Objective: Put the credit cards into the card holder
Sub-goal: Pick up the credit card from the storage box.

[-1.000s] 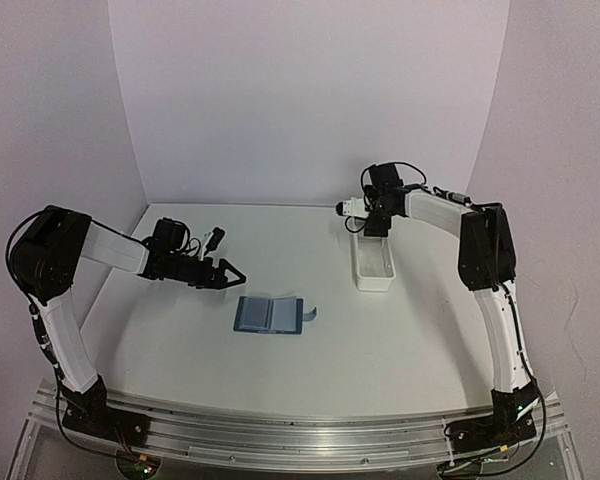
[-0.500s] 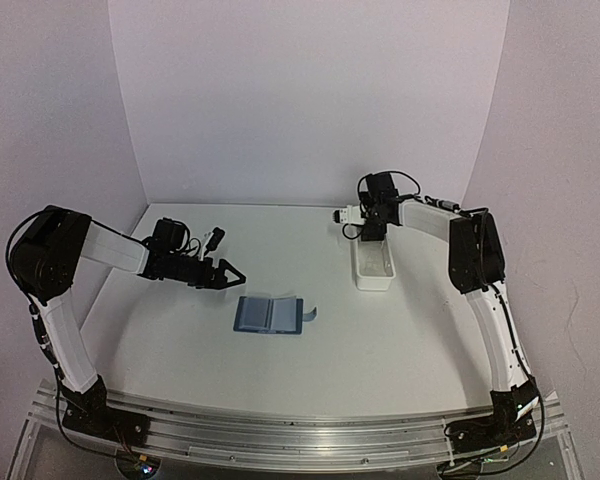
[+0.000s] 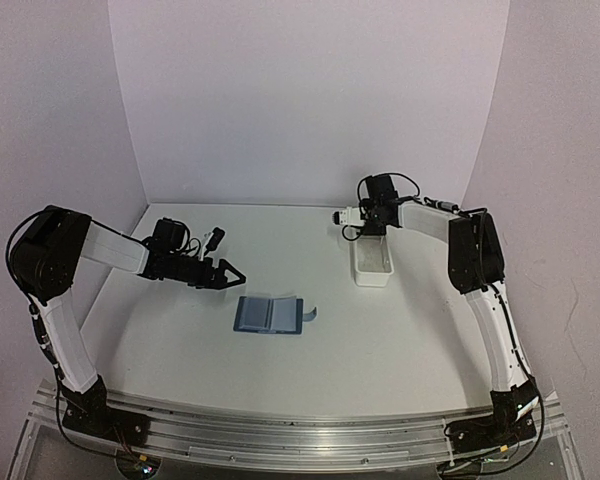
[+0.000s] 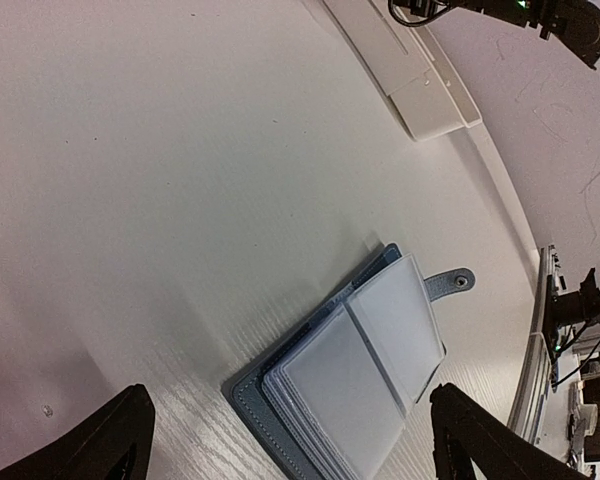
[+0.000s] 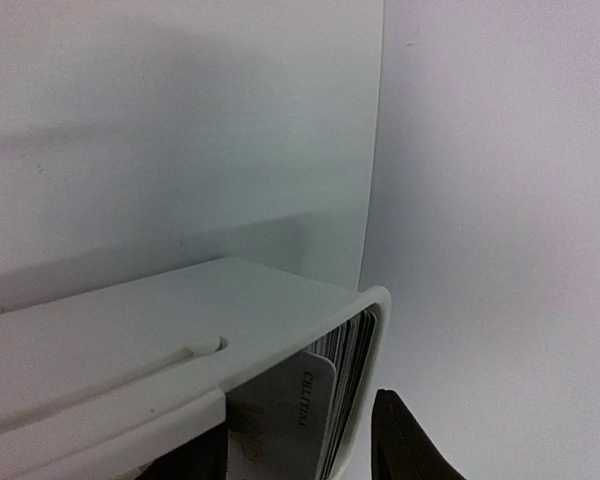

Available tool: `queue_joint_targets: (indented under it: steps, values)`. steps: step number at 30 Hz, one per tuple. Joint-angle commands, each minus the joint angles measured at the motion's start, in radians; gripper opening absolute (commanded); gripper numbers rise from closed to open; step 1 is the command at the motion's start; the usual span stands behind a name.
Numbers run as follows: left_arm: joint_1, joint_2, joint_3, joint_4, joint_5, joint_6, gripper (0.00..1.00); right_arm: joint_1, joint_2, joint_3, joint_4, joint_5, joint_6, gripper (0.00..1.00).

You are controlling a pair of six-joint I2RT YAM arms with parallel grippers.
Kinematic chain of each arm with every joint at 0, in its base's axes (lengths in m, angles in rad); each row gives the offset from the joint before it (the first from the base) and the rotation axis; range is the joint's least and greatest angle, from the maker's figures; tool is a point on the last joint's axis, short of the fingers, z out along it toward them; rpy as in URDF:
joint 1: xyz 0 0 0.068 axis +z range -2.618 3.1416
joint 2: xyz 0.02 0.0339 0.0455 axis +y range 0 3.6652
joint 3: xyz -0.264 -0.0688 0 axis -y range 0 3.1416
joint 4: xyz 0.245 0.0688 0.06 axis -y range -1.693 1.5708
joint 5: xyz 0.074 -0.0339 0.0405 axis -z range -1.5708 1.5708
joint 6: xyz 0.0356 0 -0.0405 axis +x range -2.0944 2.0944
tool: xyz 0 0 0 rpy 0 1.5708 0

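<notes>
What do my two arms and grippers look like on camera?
Left arm and right arm: white link shells, black joint housings, thin black cables looping at the wrists. Left gripper and right gripper: black fingers, with a small camera module mounted behind each.

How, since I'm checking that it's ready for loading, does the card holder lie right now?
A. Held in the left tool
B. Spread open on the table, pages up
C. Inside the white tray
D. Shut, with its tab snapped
B: the card holder lies spread open on the table, pocket pages up and snap tab loose, apart from the open left tool and the white tray.
</notes>
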Motion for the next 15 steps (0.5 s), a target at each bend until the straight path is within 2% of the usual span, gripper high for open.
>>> queue_joint_targets:
  steps: [1,15]
  values:
    - [0.007,-0.009,0.009,-0.005,0.0,0.012,0.96,-0.008,-0.041,-0.024,0.033,0.008,0.01,0.39]
    - [0.006,-0.015,0.003,0.0,0.007,0.006,0.96,-0.008,-0.095,-0.045,-0.01,0.007,0.042,0.04]
